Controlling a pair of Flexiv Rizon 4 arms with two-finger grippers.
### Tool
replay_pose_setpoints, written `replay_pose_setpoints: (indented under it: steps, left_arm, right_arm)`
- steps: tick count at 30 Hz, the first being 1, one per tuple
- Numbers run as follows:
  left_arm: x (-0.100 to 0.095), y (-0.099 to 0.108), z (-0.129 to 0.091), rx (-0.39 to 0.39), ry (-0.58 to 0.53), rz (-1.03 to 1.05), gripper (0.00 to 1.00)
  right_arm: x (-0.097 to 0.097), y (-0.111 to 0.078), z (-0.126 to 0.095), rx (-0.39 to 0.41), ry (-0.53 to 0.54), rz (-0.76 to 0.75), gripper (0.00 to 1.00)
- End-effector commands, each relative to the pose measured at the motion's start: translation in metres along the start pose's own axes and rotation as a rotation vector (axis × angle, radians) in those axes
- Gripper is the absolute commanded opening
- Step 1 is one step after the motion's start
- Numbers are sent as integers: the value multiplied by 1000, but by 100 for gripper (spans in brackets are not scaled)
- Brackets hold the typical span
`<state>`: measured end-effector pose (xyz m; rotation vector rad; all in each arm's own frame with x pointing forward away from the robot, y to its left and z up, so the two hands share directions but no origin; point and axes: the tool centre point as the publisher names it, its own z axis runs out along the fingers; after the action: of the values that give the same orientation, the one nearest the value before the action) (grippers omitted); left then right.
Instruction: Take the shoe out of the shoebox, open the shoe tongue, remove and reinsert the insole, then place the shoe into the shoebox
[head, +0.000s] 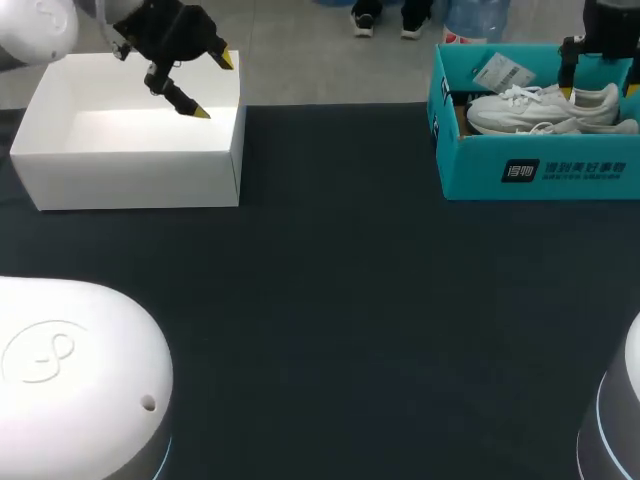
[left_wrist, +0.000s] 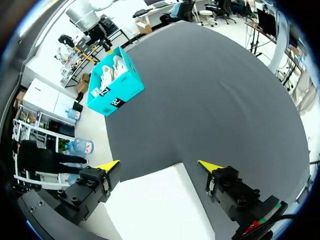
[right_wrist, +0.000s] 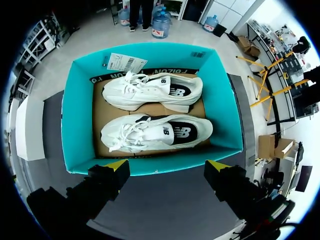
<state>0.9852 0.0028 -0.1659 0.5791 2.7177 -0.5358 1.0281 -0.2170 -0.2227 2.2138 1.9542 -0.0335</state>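
A teal shoebox (head: 540, 170) stands open at the far right of the table. It holds two white sneakers (head: 545, 108) standing on their soles on brown cardboard. In the right wrist view the pair shows clearly, one sneaker (right_wrist: 155, 132) close to the gripper and the other sneaker (right_wrist: 152, 90) beyond it. My right gripper (right_wrist: 168, 164) hangs open above the box's near wall (right_wrist: 150, 167), touching nothing. My right arm (head: 605, 30) comes down over the box. My left gripper (head: 215, 86) is open over the white box, far from the shoebox (left_wrist: 115, 92).
An open white box (head: 130, 140) sits at the far left, and its flat surface (left_wrist: 155, 205) lies under the left gripper. A white paper tag (right_wrist: 125, 62) leans at the far end inside the shoebox. Dark tabletop (head: 340, 300) spreads between the two boxes.
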Motion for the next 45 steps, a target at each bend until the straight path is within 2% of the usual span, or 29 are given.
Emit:
replay_pose_setpoints:
  steps: [1,3,5,6,8,9,13,22,30,37,45]
  left_arm:
    - [-17,-4,-3,-327,185,-757,100]
    - [-24,1,-4,-345,230,-931,100]
    - [-29,7,-3,-378,212,-1072,100]
    - [-32,9,-2,-388,253,-1121,100]
    - [-36,15,1,-438,238,-1272,100]
    - [-37,18,2,-432,217,-1291,100]
    - [-35,33,4,-470,185,-1513,100]
    - [-19,53,-4,-464,96,-1855,100]
    - [4,56,-11,-467,-85,-2089,100]
    - [20,57,-21,-430,-266,-2186,100]
    - [21,58,-22,-435,-271,-2191,100]
  right_arm:
    - [0,-7,1,36,4,4,100]
    - [-1,-11,0,48,15,14,100]
    - [-2,-15,-1,70,22,18,100]
    - [-2,-17,-1,68,36,25,100]
    - [-4,-21,-3,72,65,32,100]
    - [-5,-23,-4,74,62,29,100]
    - [-3,-29,-4,90,88,5,100]
    - [1,-34,1,98,104,-33,100]
    - [-1,-34,0,106,104,-29,100]
    - [-2,-39,-2,81,98,-54,100]
    - [-2,-39,-2,81,98,-54,100]
